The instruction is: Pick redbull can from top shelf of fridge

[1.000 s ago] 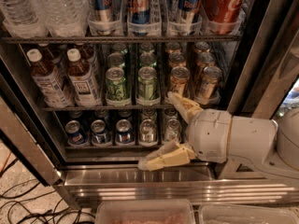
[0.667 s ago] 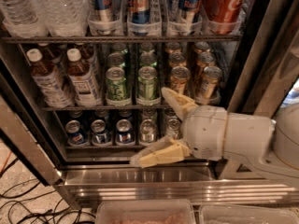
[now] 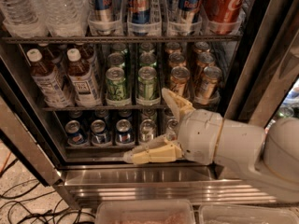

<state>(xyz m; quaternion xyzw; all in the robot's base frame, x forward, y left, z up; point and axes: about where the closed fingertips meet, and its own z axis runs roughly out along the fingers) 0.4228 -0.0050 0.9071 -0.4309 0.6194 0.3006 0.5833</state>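
Three slim blue-and-silver redbull cans [image 3: 138, 4] stand in clear lane trays on the top shelf [image 3: 121, 38] of the fridge [image 3: 140, 181], next to a wider red Coca-Cola can [image 3: 224, 3]. Their tops are cut off by the upper edge of the view. My gripper [image 3: 147, 125] is low in front of the fridge, level with the bottom shelves and well below the redbull cans. Its two cream fingers [image 3: 152, 154] are spread wide apart and hold nothing.
Water bottles [image 3: 44, 6] stand at the top left. The middle shelf holds tea bottles [image 3: 81, 76], green cans [image 3: 116, 84] and orange cans [image 3: 208, 82]. Short dark and silver cans [image 3: 100, 132] fill the bottom shelf. Clear bins [image 3: 145, 213] sit below; cables [image 3: 23, 204] lie on the floor.
My gripper and arm have shifted slightly left in front of the lower shelves. The fingers stay spread open. The cans have not moved.
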